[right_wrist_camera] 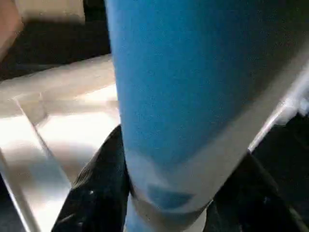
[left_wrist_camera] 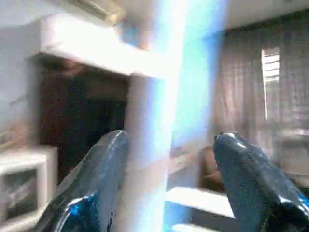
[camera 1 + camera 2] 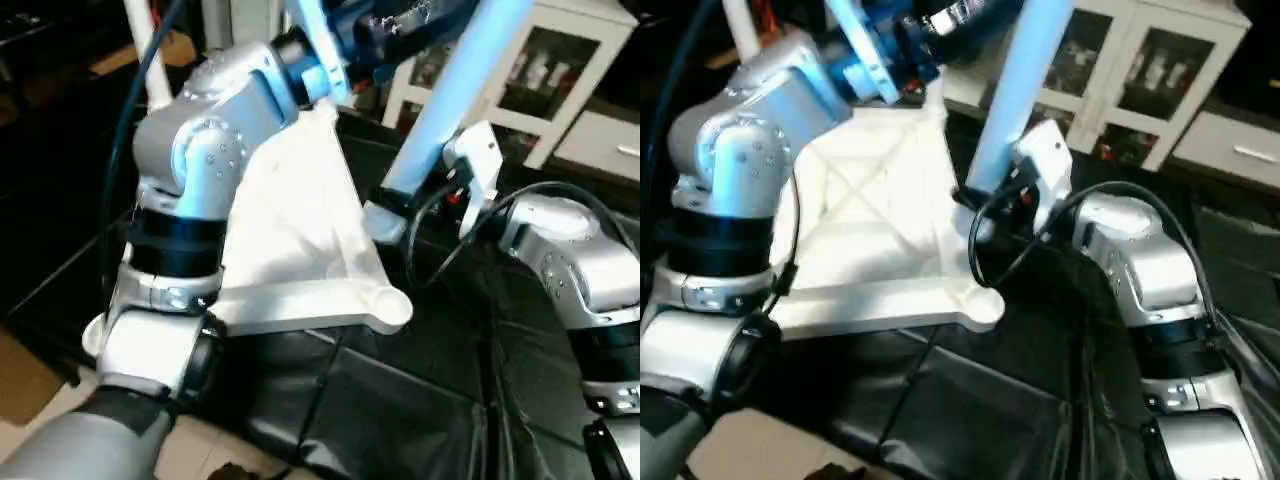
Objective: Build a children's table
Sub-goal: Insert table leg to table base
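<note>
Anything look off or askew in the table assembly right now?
No: the leg held at its base by the right gripper leans, but it is not yet fitted to the upturned table top. The near corner socket has no leg.

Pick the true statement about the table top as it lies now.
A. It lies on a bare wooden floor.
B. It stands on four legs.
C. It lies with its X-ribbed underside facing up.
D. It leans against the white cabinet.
C: the table top shows its crossed ribs and a round corner socket facing up, on a black sheet.
</note>
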Motion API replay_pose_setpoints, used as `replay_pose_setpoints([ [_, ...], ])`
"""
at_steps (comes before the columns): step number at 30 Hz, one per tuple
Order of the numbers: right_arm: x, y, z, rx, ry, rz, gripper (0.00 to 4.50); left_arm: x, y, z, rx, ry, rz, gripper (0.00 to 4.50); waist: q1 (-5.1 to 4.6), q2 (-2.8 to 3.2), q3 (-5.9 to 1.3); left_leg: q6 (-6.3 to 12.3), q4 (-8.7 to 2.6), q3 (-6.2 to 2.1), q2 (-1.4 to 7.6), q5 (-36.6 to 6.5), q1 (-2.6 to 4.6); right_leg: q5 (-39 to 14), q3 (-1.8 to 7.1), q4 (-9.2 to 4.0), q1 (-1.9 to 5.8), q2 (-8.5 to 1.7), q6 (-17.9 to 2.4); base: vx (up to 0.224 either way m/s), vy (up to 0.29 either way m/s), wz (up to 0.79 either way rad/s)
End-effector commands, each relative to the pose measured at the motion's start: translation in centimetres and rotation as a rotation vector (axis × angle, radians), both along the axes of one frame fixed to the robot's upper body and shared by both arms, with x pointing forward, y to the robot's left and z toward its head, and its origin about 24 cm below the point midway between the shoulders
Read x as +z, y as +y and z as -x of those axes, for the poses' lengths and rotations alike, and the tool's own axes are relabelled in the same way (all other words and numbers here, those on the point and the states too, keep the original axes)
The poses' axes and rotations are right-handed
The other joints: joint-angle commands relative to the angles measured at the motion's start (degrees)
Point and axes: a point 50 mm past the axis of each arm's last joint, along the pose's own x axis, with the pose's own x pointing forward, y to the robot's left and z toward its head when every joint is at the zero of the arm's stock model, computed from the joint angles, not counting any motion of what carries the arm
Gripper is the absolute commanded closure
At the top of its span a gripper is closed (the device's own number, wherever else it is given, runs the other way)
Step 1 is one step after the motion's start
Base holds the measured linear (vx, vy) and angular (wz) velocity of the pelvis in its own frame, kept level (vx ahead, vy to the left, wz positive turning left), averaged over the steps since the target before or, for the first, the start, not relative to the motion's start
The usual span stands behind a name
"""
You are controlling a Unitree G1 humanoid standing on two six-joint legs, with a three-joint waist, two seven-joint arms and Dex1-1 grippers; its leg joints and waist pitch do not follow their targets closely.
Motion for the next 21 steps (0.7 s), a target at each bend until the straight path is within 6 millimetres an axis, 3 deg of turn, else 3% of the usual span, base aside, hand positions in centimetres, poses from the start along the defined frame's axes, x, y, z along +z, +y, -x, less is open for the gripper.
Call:
replay_pose_setpoints([
  [1,-0.5,-0.2,0.0,-0.010,0.020,0.035,2.66,-0.2,-0.7,-0.3,-0.006,-0.002,-0.024,1.28,-0.55,0.06,-3.92,-0.17,-3.96,-1.27,3.27,-6.5,1.47,-2.5,2.82,-4.03,2.73,-4.54,-15.9,0.000,0.000,0.00],
  [2,-0.3,-0.4,-0.3,-0.044,0.000,0.026,2.66,-1.0,0.8,-3.1,0.218,0.039,0.017,1.28,-0.62,0.02,-3.94,-0.04,-3.99,-1.40,3.15,-6.1,1.26,-4.0,2.83,-4.40,2.67,-4.49,-14.4,0.000,0.000,0.00],
  [4,0.1,-0.9,-0.8,-0.114,-0.031,0.001,2.66,-1.6,2.2,-4.3,0.337,0.052,0.026,1.28,-0.90,0.05,-3.96,-1.21,-4.17,-1.67,3.19,-8.0,1.43,-7.4,2.77,-4.67,2.79,-4.60,-12.2,0.000,0.000,0.00],
  [6,0.2,-1.1,-0.9,-0.135,-0.040,-0.007,2.66,-1.8,2.5,-4.5,0.359,0.053,0.024,1.28,-1.11,0.10,-4.10,-1.94,-4.26,-1.75,3.26,-7.5,1.36,-7.3,2.72,-4.59,2.53,-4.69,-11.7,0.000,0.000,0.00],
  [8,0.8,-2.5,-1.6,-0.267,-0.085,-0.066,2.66,-3.4,4.4,-5.1,0.457,0.052,-0.041,1.28,-1.31,0.15,-4.18,-2.05,-4.21,-1.72,3.24,-6.6,1.26,-5.3,2.73,-4.37,2.42,-4.72,-12.0,0.000,0.000,0.00],
  [9,0.9,-3.7,-1.7,-0.348,-0.098,-0.107,2.66,-5.7,5.3,-5.0,0.456,0.057,-0.151,1.11,-1.59,0.24,-4.23,-2.01,-4.25,-1.70,3.20,-5.9,1.04,-4.2,2.76,-4.18,2.48,-4.68,-12.1,0.000,0.000,0.00],
  [10,0.9,-4.0,-1.7,-0.365,-0.097,-0.117,2.66,-6.4,5.6,-4.9,0.454,0.063,-0.187,1.01,-1.76,0.28,-4.30,-1.79,-4.33,-1.73,3.28,-4.8,1.03,-2.9,2.74,-3.94,2.48,-4.70,-12.2,0.000,0.000,0.00],
  [11,0.8,-4.5,-1.6,-0.395,-0.095,-0.135,2.66,-7.8,6.0,-4.7,0.447,0.076,-0.250,0.94,-1.83,0.86,-4.36,-1.80,-4.20,-1.57,3.08,-4.4,1.11,-2.0,2.74,-3.81,2.40,-4.41,-12.5,0.000,0.000,0.00],
  [12,0.8,-4.5,-1.6,-0.395,-0.095,-0.135,2.66,-7.8,6.0,-4.7,0.447,0.076,-0.250,0.94,-1.96,0.85,-4.53,-1.54,-4.21,-1.55,3.20,-3.1,1.16,0.4,2.72,-3.52,2.44,-4.30,-12.8,0.000,0.000,0.00],
  [13,0.5,-5.2,-1.3,-0.426,-0.087,-0.150,2.66,-9.8,6.6,-4.3,0.439,0.099,-0.335,0.91,-1.92,0.93,-4.85,-1.16,-3.96,-1.43,2.97,-1.4,1.12,3.6,2.69,-3.20,2.62,-4.14,-13.5,0.000,0.000,0.00],
  [14,-0.1,-5.7,-0.9,-0.443,-0.076,-0.154,2.66,-12.0,7.2,-4.0,0.464,0.137,-0.394,0.81,-1.84,1.79,-4.91,-0.55,-4.00,-1.58,3.31,-0.2,1.18,6.6,2.66,-2.97,2.42,-4.24,-13.9,0.000,0.000,0.00],
  [15,-0.7,-5.9,-0.5,-0.447,-0.067,-0.156,2.66,-13.5,7.6,-3.7,0.495,0.161,-0.415,0.81,-1.81,2.10,-4.70,-0.44,-4.05,-1.52,3.36,-0.5,1.16,7.0,2.62,-3.13,2.32,-4.24,-14.0,0.000,0.000,0.00],
  [16,-1.1,-6.1,-0.1,-0.457,-0.066,-0.163,2.66,-14.7,8.0,-3.6,0.522,0.209,-0.392,0.57,-1.86,1.60,-4.74,0.05,-3.98,-1.25,3.33,-1.5,1.33,8.1,2.70,-3.17,2.37,-4.08,-14.6,0.000,0.000,0.00],
  [19,-1.6,-6.3,0.5,-0.471,-0.064,-0.182,2.66,-16.8,8.2,-3.2,0.555,0.249,-0.384,0.53,-1.73,1.84,-5.44,1.26,-3.65,-1.44,3.24,1.2,0.98,11.5,2.64,-2.83,2.72,-4.18,-15.8,0.000,0.000,0.00],
  [21,-1.5,-6.2,0.7,-0.475,-0.063,-0.194,2.66,-17.9,8.3,-3.1,0.568,0.256,-0.415,0.53,-1.86,1.64,-5.16,2.06,-3.70,-1.44,3.16,0.5,0.63,10.8,2.59,-2.95,2.60,-4.12,-15.6,0.000,0.000,0.00],
])
